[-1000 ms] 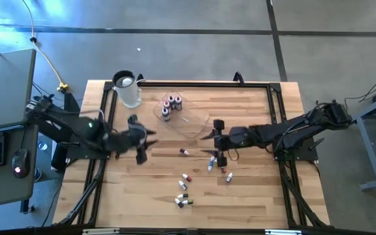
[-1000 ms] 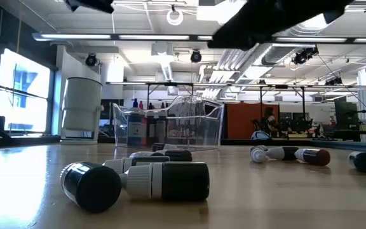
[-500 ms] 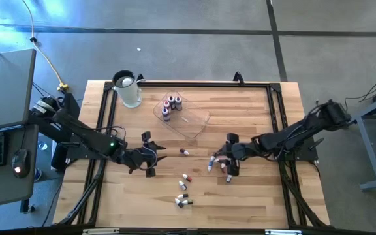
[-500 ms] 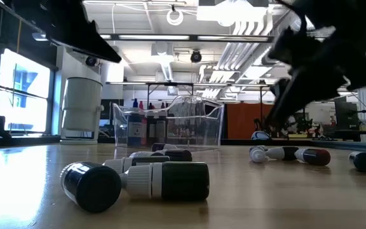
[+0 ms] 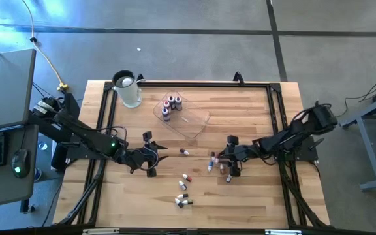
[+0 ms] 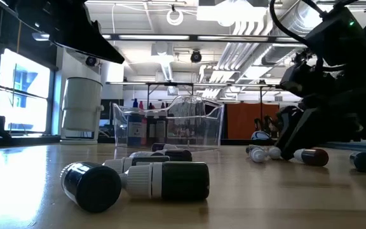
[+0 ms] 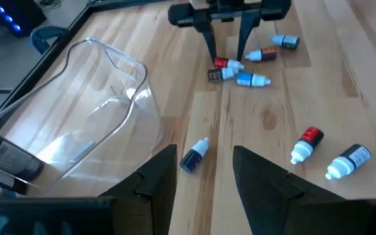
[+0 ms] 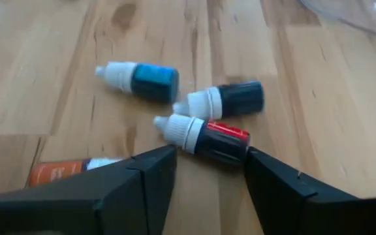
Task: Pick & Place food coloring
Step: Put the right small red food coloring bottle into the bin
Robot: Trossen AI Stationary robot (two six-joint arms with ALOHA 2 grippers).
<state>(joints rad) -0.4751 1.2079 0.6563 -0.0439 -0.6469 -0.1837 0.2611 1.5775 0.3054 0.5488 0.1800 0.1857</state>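
Observation:
Several food coloring bottles lie on their sides on the wooden table. My right gripper is low over a cluster of them, open, its fingertips on either side of a red-labelled bottle; whether they touch it I cannot tell. Blue, dark and orange bottles lie close by. My left gripper hangs open above the table, a dark blue bottle lying just ahead of it. More bottles stand in the clear tray.
A white jug stands at the far left corner. Loose bottles lie near the front edge and close before the low camera. A black frame runs round the table top.
Both arms have come down toward the table. My right gripper has sunk and gone toward the near edge, ending at the bottle cluster with its fingers around the red-labelled one. My left gripper dropped and shifted toward the near edge, then kept still.

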